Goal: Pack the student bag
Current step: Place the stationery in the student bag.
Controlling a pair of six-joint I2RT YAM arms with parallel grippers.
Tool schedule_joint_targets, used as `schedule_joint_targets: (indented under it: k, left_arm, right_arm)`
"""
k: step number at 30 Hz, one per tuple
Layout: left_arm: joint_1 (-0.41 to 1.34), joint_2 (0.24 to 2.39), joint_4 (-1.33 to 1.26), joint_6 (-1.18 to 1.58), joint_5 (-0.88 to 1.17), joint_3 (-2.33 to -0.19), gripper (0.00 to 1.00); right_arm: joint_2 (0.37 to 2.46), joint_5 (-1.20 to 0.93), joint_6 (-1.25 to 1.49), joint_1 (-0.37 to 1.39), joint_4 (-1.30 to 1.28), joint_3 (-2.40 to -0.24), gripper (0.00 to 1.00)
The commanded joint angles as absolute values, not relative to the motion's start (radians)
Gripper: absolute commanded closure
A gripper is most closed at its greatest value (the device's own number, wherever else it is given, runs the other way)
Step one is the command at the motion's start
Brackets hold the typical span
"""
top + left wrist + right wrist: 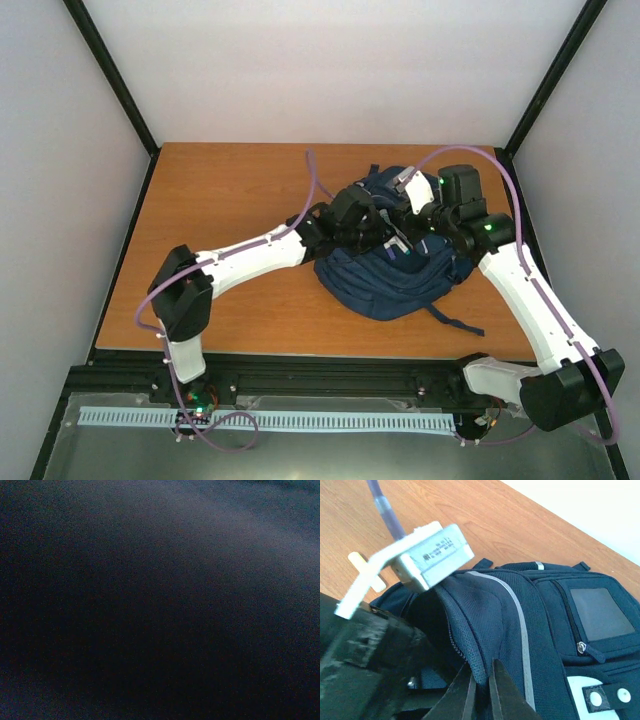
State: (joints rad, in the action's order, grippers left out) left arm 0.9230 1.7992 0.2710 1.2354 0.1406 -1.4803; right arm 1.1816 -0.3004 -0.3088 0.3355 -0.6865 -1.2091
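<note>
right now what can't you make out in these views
Left wrist view: only dark, blurred blue; nothing can be told apart.
Left gripper: its fingers are buried in the student bag opening in the top and right wrist views, so whether it is open, shut or holding anything cannot be told.
Bag's inside: mostly hidden by its own fabric and both arms in every view.
Right wrist view: the bag's pale patch is cut off by the bottom edge.

The student bag, navy-blue fabric, lies slumped on the right half of the table, a dark strap trailing toward the near edge. Its main opening gapes beside a thin pale stripe; the front pocket is zipped
</note>
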Motion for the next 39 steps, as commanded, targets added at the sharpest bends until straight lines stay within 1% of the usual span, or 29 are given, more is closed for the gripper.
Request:
schedule_joint_targets:
  k: [1,3,5,10,14,15,20,23,30,31,32,33,34,35,36,39]
  left_arm:
    - [0.919,1.851,0.279,1.264,0.144,-1.539,0.92]
    - [0.92,1.866,0.28,1.261,0.15,-1.549,0.91]
    - [0.921,1.873,0.285,1.258,0.153,-1.557,0.88]
    - [0.926,1.863,0.289,1.227,0.157,-1.565,0.72]
    - [0.929,1.844,0.308,1.21,0.158,-1.566,0.53]
    - [0.931,1.838,0.314,1.206,0.157,-1.564,0.5]
    - [0.938,1.797,0.316,1.173,0.171,-1.54,0.45]
    - [0.94,1.754,0.28,1.09,0.234,-1.509,0.43]
    - [0.94,1.631,0.363,0.847,0.296,-1.42,0.21]
    - [0.941,1.612,0.365,0.806,0.315,-1.391,0.22]
    - [0.945,1.586,0.342,0.756,0.349,-1.354,0.25]
    - [0.947,1.563,0.339,0.71,0.365,-1.321,0.25]
    - [0.948,1.545,0.372,0.688,0.354,-1.299,0.16]
    - [0.948,1.529,0.427,0.661,0.343,-1.278,0.06]
    - [0.947,1.512,0.457,0.624,0.337,-1.259,0.01]
    - [0.948,1.414,0.531,0.594,0.234,-1.161,0.0]
  right_arm:
    - [1.129,-0.376,-0.284,0.342,-0.49,-1.228,0.97]
    - [1.121,-0.371,-0.287,0.342,-0.488,-1.219,0.97]
    - [1.116,-0.367,-0.289,0.342,-0.488,-1.214,0.97]
    - [1.109,-0.358,-0.291,0.342,-0.481,-1.2,0.97]
    - [1.107,-0.351,-0.291,0.342,-0.473,-1.195,0.97]
    - [1.106,-0.349,-0.293,0.342,-0.473,-1.195,0.97]
    - [1.099,-0.333,-0.301,0.341,-0.466,-1.181,0.97]
    - [1.09,-0.31,-0.307,0.341,-0.454,-1.161,0.97]
    - [1.078,-0.306,-0.303,0.325,-0.423,-1.118,0.97]
    - [1.079,-0.308,-0.302,0.323,-0.419,-1.114,0.97]
    - [1.078,-0.311,-0.301,0.32,-0.415,-1.109,0.97]
    - [1.077,-0.315,-0.297,0.317,-0.412,-1.103,0.97]
    - [1.074,-0.318,-0.296,0.314,-0.407,-1.096,0.97]
    - [1.07,-0.32,-0.296,0.31,-0.403,-1.085,0.97]
    - [1.063,-0.322,-0.296,0.305,-0.395,-1.071,0.97]
    - [1.045,-0.327,-0.294,0.294,-0.371,-1.024,0.97]
